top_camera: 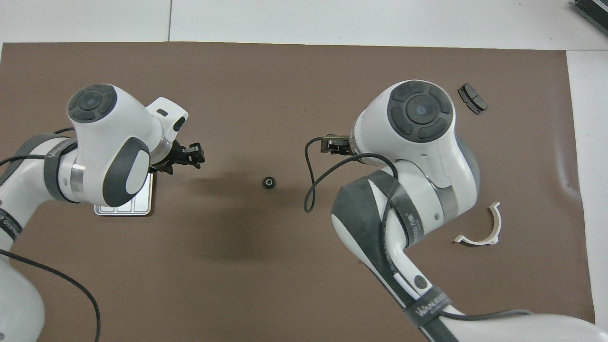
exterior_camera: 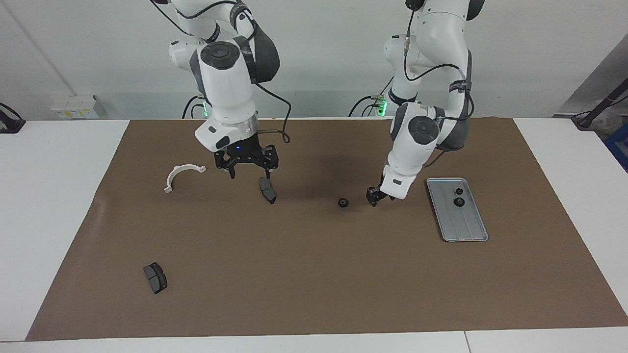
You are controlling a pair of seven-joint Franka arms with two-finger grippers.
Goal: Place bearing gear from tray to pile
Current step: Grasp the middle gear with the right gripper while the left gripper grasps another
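Note:
A small black bearing gear (exterior_camera: 343,202) (top_camera: 269,182) lies free on the brown mat, between the tray (exterior_camera: 465,226) and the middle brake pad (exterior_camera: 267,190). My left gripper (exterior_camera: 374,198) (top_camera: 195,156) hangs low between that gear and the tray, open and holding nothing. Two more gears (exterior_camera: 459,201) rest in the tray's end nearer the robots. My right gripper (exterior_camera: 248,172) (top_camera: 330,145) is open over the middle brake pad. The pile's white half-ring bracket (exterior_camera: 181,176) (top_camera: 484,228) and another brake pad (exterior_camera: 155,277) (top_camera: 472,98) lie toward the right arm's end.
The brown mat (exterior_camera: 314,284) covers most of the white table. In the overhead view my left arm covers most of the tray (top_camera: 123,209), and my right arm hides the middle brake pad.

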